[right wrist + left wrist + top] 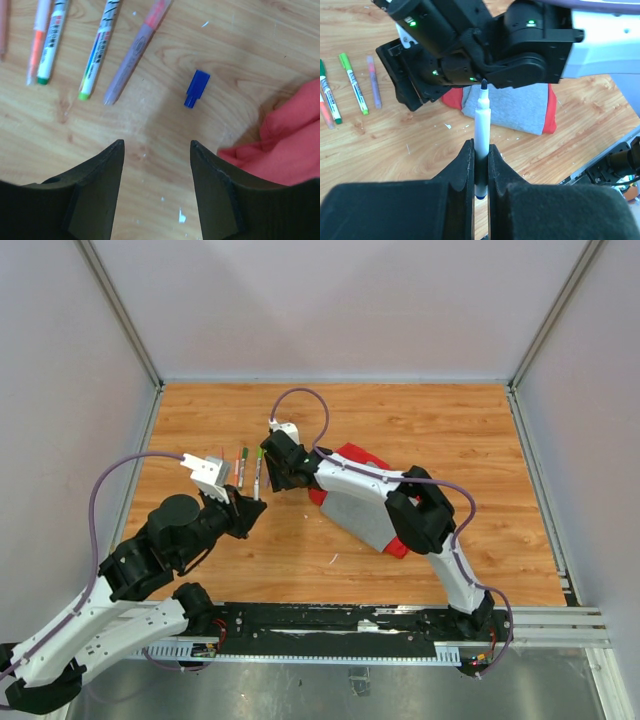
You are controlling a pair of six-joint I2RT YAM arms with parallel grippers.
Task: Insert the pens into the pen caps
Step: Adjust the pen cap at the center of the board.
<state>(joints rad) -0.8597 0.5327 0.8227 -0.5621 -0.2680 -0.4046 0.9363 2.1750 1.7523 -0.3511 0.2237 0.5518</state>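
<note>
Plainly the left fingers (464,167) are shut tight on a pen (482,120). They grip its white barrel low down, near the blue end, so the dark tip stands up free, close under the right arm's wrist. The right fingers (107,170) stand partly open with nothing between them, hovering over the table (240,40). The blue cap (196,88) lies flat on the wood just beyond their tips, near the edge of the red cloth (282,145). Other pens (97,55) lie side by side farther off, apart from the cap.

The cap looks like hard, smooth plastic, tiny and very light. It will probably skid or flip if the fingers close off-centre or touch one side first. The best hold seems to be square across its wider body, leaving the mouth clear. Which end is the open one I cannot tell.

The pen is stiff and light. Held so low, though, it may tilt in the grip when the cap is pushed onto the tip, so the push should run straight along the barrel.
</note>
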